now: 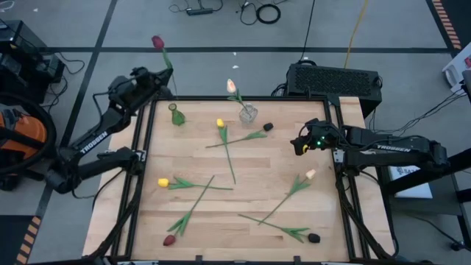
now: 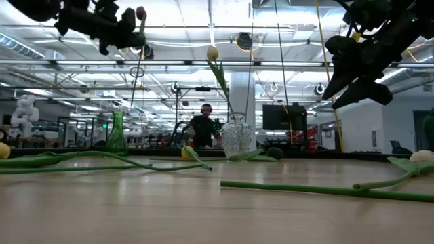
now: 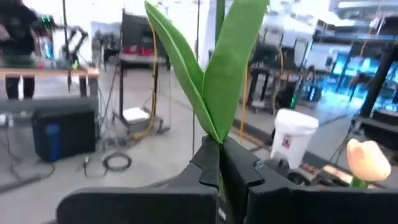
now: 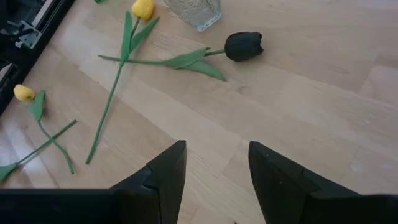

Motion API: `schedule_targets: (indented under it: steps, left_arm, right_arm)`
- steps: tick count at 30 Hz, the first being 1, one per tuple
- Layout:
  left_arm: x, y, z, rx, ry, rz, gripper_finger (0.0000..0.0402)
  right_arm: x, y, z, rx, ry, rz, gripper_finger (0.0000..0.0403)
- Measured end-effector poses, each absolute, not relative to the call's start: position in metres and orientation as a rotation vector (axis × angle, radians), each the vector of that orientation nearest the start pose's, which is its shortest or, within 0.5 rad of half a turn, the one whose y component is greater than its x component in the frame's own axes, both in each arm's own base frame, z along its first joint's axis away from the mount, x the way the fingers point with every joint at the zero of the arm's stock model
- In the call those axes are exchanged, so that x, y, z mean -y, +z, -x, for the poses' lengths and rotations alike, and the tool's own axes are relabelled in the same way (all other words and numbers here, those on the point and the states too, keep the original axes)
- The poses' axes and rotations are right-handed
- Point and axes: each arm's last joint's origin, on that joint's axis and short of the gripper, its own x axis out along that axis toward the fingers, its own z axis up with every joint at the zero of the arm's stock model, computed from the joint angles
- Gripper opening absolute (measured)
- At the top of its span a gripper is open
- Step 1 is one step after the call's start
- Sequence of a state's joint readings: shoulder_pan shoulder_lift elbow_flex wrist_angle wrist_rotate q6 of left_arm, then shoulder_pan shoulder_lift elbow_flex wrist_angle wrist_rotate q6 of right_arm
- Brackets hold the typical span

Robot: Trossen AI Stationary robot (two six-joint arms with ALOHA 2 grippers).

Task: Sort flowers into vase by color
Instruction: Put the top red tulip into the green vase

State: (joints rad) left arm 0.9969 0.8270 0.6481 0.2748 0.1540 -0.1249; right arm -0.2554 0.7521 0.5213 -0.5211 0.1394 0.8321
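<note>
My left gripper (image 1: 168, 76) is raised over the table's far left corner and shut on a dark red tulip (image 1: 157, 42). The tulip's head also shows in the low view (image 2: 140, 12). A green vase (image 1: 176, 115) stands below and just in front of this gripper. A clear vase (image 1: 248, 112) at the far middle holds a cream-peach tulip (image 1: 231, 86). My right gripper (image 4: 216, 177) is open and empty above the table's right side (image 1: 300, 143). It is near a dark tulip (image 4: 244, 46) lying flat. My left gripper pinches the red tulip's stem (image 3: 216, 142) between its two fingers, right where the two green leaves (image 3: 217, 74) branch off. The leaves and head rise past the fingertips. The tulip is lifted clear of the table, and its head leans out past the table's far edge.
Several tulips lie flat on the wood. Two yellow ones (image 1: 220, 124) (image 1: 163, 182) lie at centre and left, and a red one (image 1: 169, 240) is near the front. A cream one (image 1: 310, 174) is at the right and a dark one (image 1: 314, 238) at the front right. A black frame rims the table (image 1: 144, 147).
</note>
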Motion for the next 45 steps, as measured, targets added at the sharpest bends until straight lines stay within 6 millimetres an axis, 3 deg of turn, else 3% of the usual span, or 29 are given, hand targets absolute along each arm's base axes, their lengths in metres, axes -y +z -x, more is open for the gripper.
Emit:
schedule_targets:
  steps: [6,15,31,39,45]
  left_arm:
    - [-0.147,0.307,-0.097,0.15,0.859,0.097,0.0001]
    - [-0.136,0.321,-0.09,0.261,0.847,0.024,0.0001]
    - [-0.131,0.307,-0.086,0.096,0.89,0.063,0.0001]
    - [-0.134,0.292,-0.087,0.016,0.917,0.07,0.0001]
    - [-0.135,0.266,-0.088,0.106,0.912,0.047,0.0001]
  right_arm:
    - [0.042,0.22,-0.144,-0.549,-0.676,-0.844,0.0167]
    - [0.042,0.221,-0.144,-0.537,-0.698,-0.847,0.0167]
    - [0.042,0.221,-0.144,-0.532,-0.704,-0.859,0.0167]
    - [0.042,0.221,-0.144,-0.527,-0.708,-0.872,0.0167]
    - [0.042,0.221,-0.144,-0.521,-0.714,-0.889,0.0167]
